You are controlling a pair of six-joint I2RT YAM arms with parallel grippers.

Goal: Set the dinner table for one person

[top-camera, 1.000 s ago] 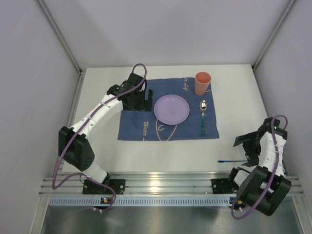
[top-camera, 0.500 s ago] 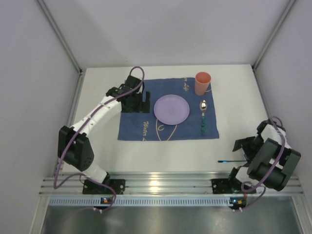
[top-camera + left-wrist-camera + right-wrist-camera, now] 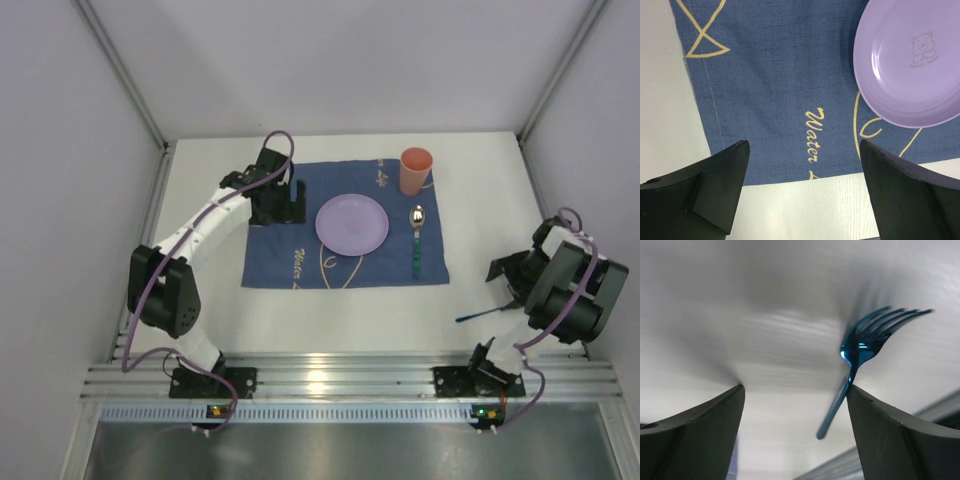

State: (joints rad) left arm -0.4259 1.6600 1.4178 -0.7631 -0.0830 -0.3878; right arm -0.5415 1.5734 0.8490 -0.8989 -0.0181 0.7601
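The plate (image 3: 352, 223) lies on the cloth (image 3: 290, 262), spoon (image 3: 417, 240) right of it, cup (image 3: 416, 170) behind the spoon, fork (image 3: 488, 313) right of the cloth.

Spread fingers (image 3: 715, 195) hover over blue cloth (image 3: 775, 90) bearing purple plate (image 3: 910, 65).

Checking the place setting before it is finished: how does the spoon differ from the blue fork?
Colour: the spoon has a silver bowl and a green handle; the fork is blue all over. Place: the spoon lies on the blue cloth, right of the purple plate; the fork is off the cloth, on the bare part of the dinner table toward its near right corner. Pose: the spoon runs near-to-far, the fork nearly crosswise. Both are slim cutlery.
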